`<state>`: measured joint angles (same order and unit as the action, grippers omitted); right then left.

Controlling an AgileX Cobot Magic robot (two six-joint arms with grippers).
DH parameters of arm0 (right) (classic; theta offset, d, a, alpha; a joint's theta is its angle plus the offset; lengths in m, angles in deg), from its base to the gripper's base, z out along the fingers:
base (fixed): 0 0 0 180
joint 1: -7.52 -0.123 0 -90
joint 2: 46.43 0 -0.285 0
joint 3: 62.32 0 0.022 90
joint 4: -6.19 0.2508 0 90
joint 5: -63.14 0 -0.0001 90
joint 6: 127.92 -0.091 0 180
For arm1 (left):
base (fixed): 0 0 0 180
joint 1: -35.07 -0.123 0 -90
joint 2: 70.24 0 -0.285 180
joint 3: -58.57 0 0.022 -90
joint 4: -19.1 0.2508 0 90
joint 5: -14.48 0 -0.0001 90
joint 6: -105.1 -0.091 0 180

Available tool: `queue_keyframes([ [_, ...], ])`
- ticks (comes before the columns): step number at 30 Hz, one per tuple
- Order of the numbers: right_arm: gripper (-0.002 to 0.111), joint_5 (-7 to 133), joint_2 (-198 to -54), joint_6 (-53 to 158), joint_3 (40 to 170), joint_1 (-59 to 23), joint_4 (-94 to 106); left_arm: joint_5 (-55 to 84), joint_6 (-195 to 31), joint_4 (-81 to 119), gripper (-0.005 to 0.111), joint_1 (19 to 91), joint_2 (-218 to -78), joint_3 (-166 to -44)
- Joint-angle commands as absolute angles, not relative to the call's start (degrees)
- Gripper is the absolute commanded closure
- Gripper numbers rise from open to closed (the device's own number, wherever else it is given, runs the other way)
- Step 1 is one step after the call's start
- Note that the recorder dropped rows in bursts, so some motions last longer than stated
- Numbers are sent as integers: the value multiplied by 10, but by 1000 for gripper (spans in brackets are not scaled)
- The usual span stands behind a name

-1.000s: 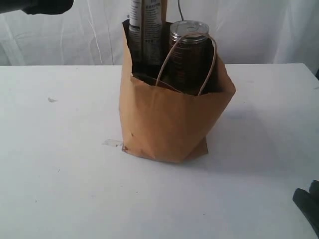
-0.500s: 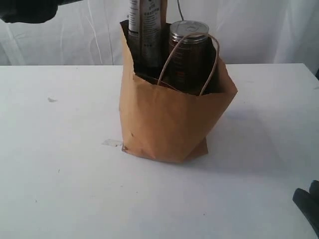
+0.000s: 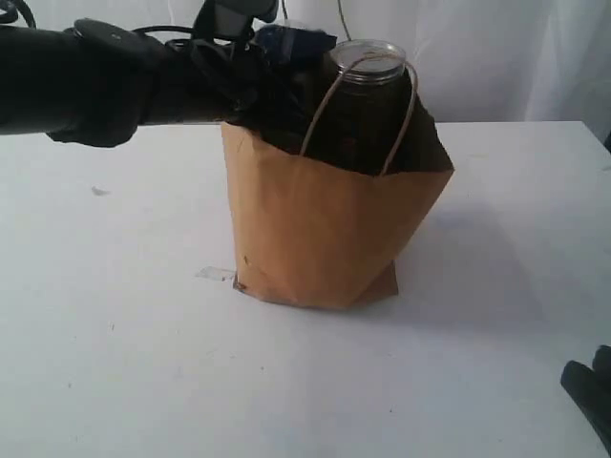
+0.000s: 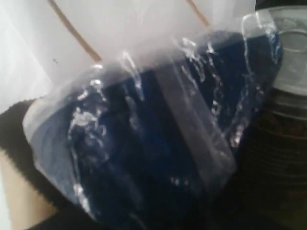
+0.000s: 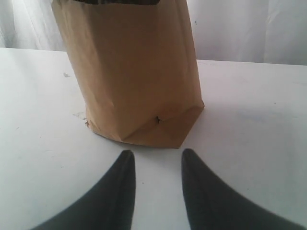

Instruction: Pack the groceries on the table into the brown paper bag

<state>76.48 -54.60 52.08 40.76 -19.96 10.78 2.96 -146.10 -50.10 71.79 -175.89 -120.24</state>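
Left pincer [image 3: 250, 84] is at the mouth of the brown paper bag [image 3: 325, 229], reaching in from the left. Its jaws are lost in the dark clutter, so I cannot tell whether it is clamped on anything or just close by. Right pincer [image 5: 156, 153] is well above the surface [image 3: 115, 315], well apart from the bag, with a narrow gap and nothing in it.

The long dark-blue pasta packet [image 4: 158, 143] is in the bag. Its upper end pokes out of the mouth just beside the silver-topped tin [image 3: 366, 57]. The long axis runs steeply down into the bag, top end up. The arm hides the exact tilt, but in the left wrist view the end looks to lean toward the tin.

Handling, as a judgement:
- The packet is probably light.
- Its clear crinkly film is glossy, so likely slippery.
- The contents are probably stiff along the length but brittle, so avoid hard squeezing or bending.
- The best hold is across the narrow width on the filled upper body, not on the loose film flap at the end, which would just crumple and slide.
- The bag walls are soft paper and will give if the packet is pushed sideways.
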Motion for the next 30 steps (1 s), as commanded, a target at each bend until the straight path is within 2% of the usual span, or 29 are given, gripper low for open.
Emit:
queue_keyframes([
  [1,77,763,-542,521,405,-196,105,37,-1455,-511,107,718,-1728,-1209],
  [30,77,763,-542,521,405,-196,105,34,-1469,-534,107,718,-1742,-1208],
])
